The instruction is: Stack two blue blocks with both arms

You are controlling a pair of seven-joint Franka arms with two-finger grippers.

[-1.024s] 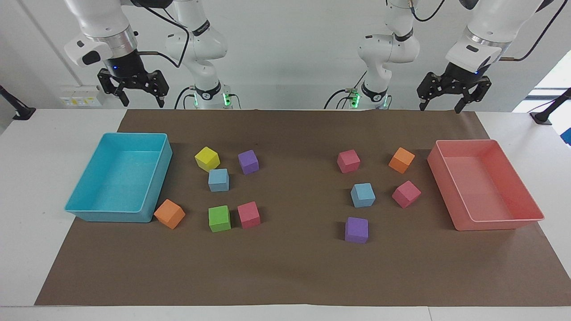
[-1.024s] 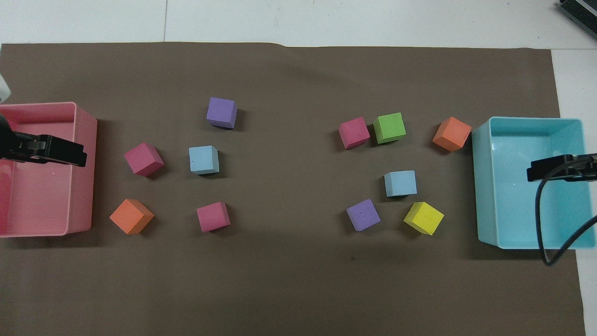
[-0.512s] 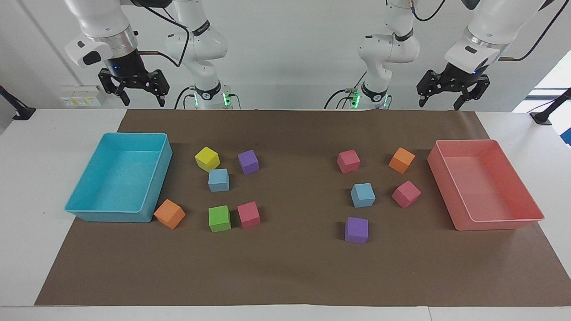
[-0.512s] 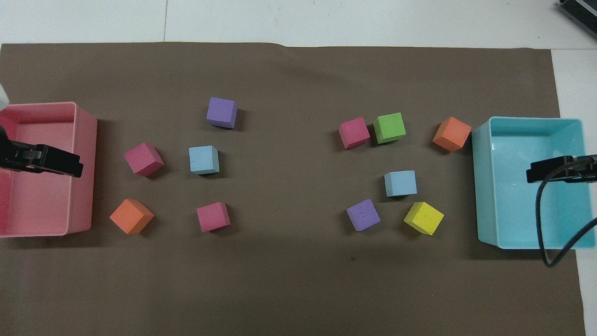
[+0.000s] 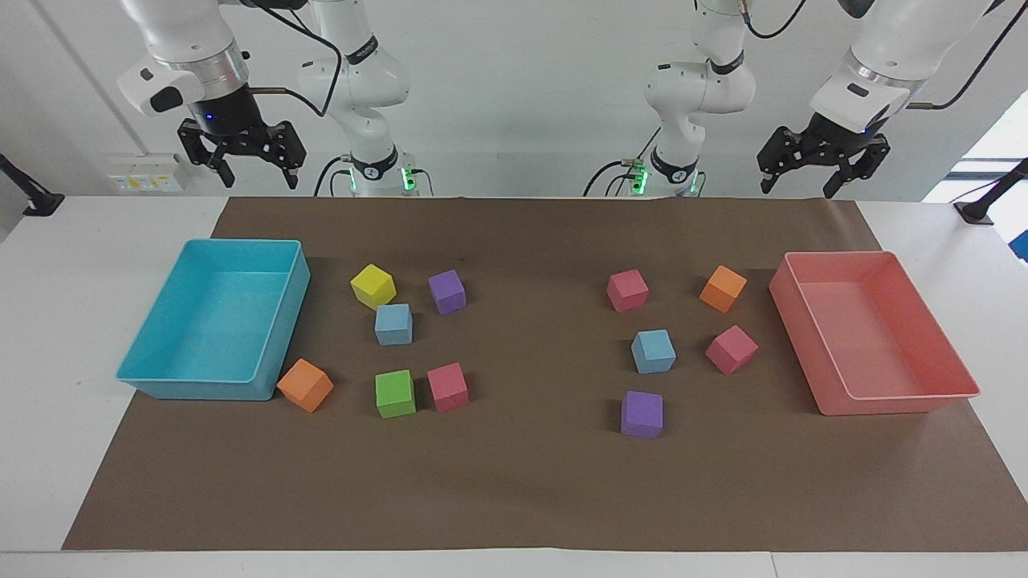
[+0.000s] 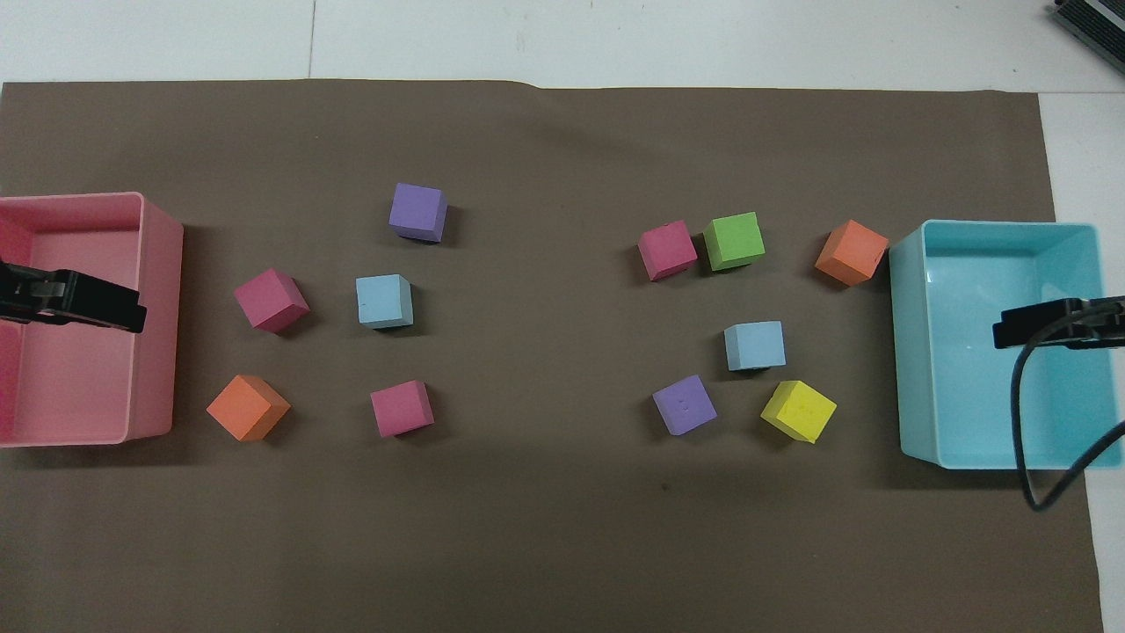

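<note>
The left gripper [image 5: 803, 183] hung high in the air, over the pink tray [image 5: 956, 392] as the overhead view showed it, its fingers spread apart and holding nothing. The right gripper [image 5: 255, 177] hung likewise high over the teal tray [image 5: 193, 388], fingers apart and empty.

Both trays sat on a brown mat [image 5: 514, 490], one at each arm's end of the table.

One blue block [image 5: 653, 351] lay on the mat toward the left arm's end, apart from its neighbours: a pink block [image 5: 731, 349] beside it toward the pink tray, a second pink block [image 5: 627, 290] nearer the robots, a purple block [image 5: 642, 414] farther from them, and an orange block [image 5: 723, 288] near the tray.

The other blue block [image 5: 393, 324] lay toward the right arm's end, just beside a yellow block [image 5: 373, 286] and near another purple block [image 5: 447, 291], both nearer the robots. Farther out sat a green block [image 5: 395, 393] close beside a third pink block [image 5: 447, 387]. A second orange block [image 5: 305, 385] sat against the teal tray's corner.

The two blue blocks lay well apart, unstacked.
</note>
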